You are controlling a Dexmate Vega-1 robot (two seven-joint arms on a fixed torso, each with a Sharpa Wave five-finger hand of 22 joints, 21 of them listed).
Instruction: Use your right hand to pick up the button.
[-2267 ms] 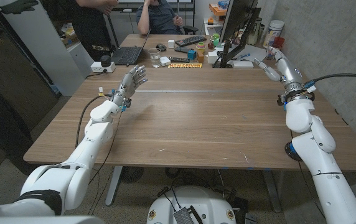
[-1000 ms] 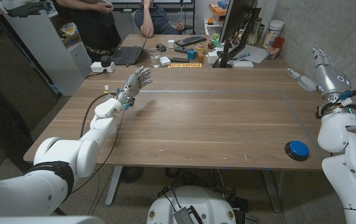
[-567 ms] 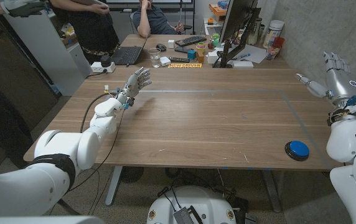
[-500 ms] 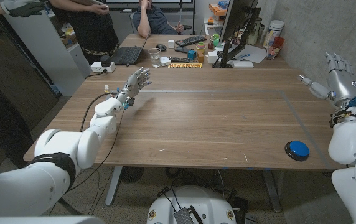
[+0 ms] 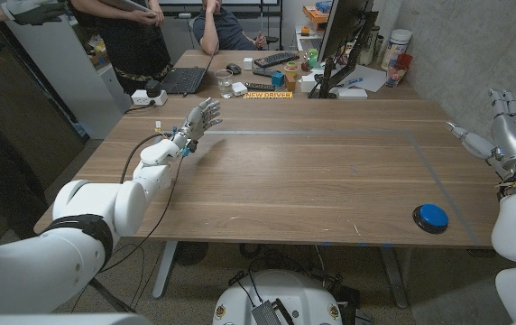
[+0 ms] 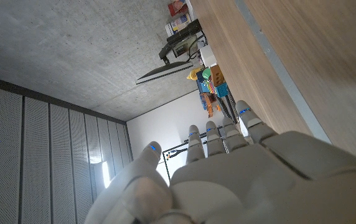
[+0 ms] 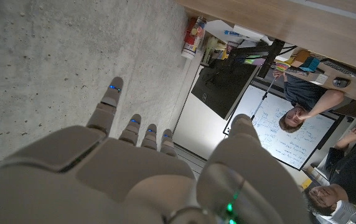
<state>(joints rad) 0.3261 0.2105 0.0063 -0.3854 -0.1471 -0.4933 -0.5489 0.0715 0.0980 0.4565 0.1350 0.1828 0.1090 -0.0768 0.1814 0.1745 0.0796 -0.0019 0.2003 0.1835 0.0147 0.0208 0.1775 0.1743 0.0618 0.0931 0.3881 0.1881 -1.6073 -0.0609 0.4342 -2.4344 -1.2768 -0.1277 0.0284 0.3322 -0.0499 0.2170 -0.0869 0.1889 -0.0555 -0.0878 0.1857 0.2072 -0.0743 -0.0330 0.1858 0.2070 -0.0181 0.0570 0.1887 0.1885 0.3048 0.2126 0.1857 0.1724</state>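
The blue round button point(image 5: 431, 216) on its black base lies on the wooden table point(image 5: 312, 171) near the front right corner. My right hand point(image 5: 509, 129) is raised at the table's right edge, beyond and to the right of the button, fingers spread and holding nothing; its palm side shows in the right wrist view against the concrete wall. My left hand point(image 5: 198, 121) is held up over the far left of the table, fingers apart and empty; its palm side shows in the left wrist view.
Beyond the table's far edge stand a laptop point(image 5: 186, 79), a monitor point(image 5: 341, 36), a keyboard point(image 5: 274, 60) and small desk items. People point(image 5: 226, 23) are behind the table. A concrete wall point(image 5: 483, 45) rises close on the right.
My right arm has swung outward to the right and toward the front, uncovering the button. The left hand has barely moved.
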